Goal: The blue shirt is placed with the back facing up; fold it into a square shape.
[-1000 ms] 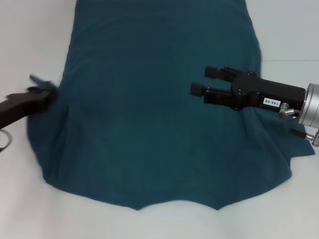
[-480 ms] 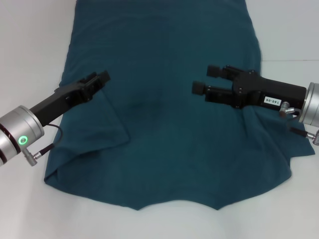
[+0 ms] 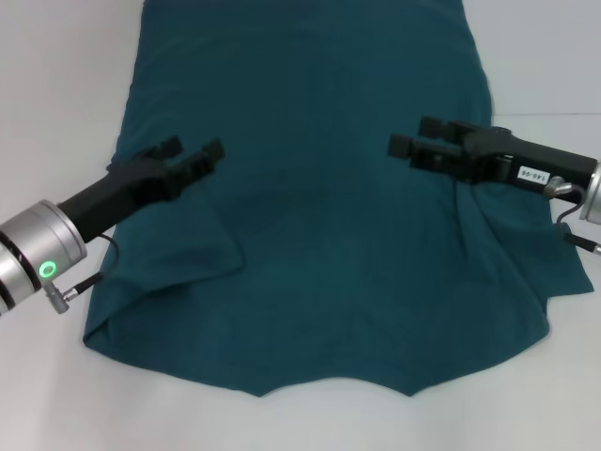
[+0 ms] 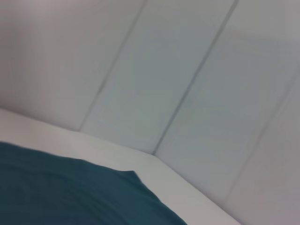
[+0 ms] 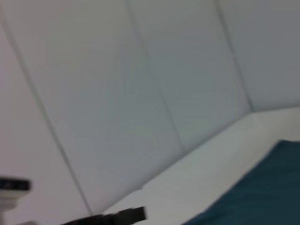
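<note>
Teal-blue cotton of the blue shirt point(image 3: 310, 216) is being left spread on the white table point(image 3: 56, 85); the left gripper point(image 3: 194, 158) is now parted, empty, while the right gripper point(image 3: 411, 139), fingers spread, is being drawn back.

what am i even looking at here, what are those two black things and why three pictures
It is a two-armed robot folding clothes. The black things are its grasping tools: the left tool and the right tool, both open and holding nothing, poised over the blue shirt, which lies spread on a white table with its left sleeve folded inward. The wide picture comes from a camera on the robot's head, looking down. The other two come from cameras on its wrists; they show mostly the wall behind and an edge of the shirt.
</note>
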Motion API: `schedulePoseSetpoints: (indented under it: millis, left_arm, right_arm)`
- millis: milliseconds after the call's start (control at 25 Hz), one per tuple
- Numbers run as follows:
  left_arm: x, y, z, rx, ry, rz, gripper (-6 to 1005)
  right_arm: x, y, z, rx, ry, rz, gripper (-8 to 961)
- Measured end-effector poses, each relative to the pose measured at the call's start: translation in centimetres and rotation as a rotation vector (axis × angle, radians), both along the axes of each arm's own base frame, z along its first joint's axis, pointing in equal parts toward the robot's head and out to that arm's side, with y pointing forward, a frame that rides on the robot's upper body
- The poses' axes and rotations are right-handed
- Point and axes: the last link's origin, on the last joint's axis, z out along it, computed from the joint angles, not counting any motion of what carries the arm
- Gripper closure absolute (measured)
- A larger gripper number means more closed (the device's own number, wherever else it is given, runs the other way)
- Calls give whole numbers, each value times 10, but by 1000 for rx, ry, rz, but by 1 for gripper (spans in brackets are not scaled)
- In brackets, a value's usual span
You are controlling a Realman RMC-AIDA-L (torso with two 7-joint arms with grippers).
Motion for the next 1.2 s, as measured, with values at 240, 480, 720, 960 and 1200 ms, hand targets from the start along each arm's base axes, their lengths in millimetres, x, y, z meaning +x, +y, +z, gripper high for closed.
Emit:
schedulePoseSetpoints:
  millis: [240, 480, 720, 960, 1200]
  left_arm:
    - [12, -8, -16, -40, 125, -151, 174]
    - [10, -19, -32, -117, 257, -243, 148]
    - [11, -30, -42, -168, 303, -324, 149]
    - [12, -34, -46, -191, 327, -358, 149]
    - [12, -37, -49, -218, 344, -381, 149]
  right_arm:
    - [17, 5, 14, -31, 46, -166, 40]
    - [45, 7, 29, -49, 100, -384, 40]
    - [73, 0, 50, -87, 169, -575, 40]
    - [105, -9, 69, -81, 172, -759, 39]
    - [125, -16, 74, -62, 177, -880, 40]
